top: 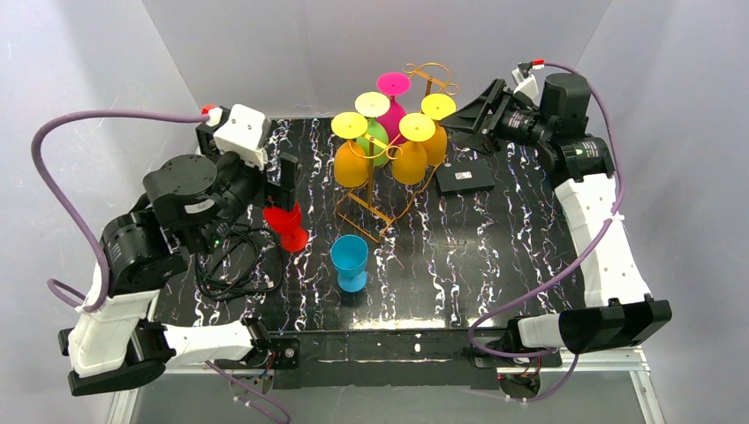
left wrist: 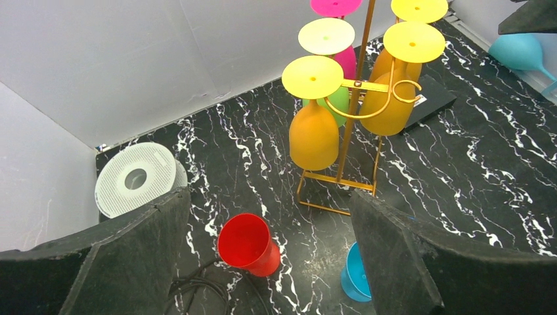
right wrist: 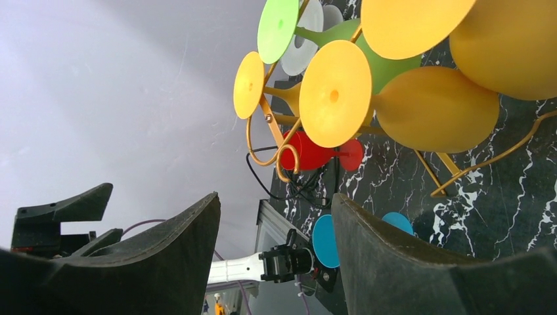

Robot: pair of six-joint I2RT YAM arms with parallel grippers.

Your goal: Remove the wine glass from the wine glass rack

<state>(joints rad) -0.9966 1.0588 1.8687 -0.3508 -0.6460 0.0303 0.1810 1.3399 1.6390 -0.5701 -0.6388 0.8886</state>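
Note:
The wine glass rack [top: 430,69] stands at the table's back centre. Several glasses hang upside down on it: orange ones [top: 351,163] with yellow feet, a green one [top: 375,141] and a magenta one [top: 391,115]. The rack [left wrist: 355,98] also shows in the left wrist view. A red glass [top: 287,225] and a blue glass [top: 350,262] stand on the table in front. My left gripper [top: 284,175] is open above the red glass [left wrist: 248,244], which sits below its fingers untouched. My right gripper [top: 477,110] is open and empty, just right of the rack [right wrist: 269,121].
A flat black box [top: 465,178] lies right of the rack. A coil of black cable [top: 230,265] lies by the left arm. A white perforated disc [left wrist: 136,178] sits at the back left. White walls enclose the black marbled table [top: 512,256].

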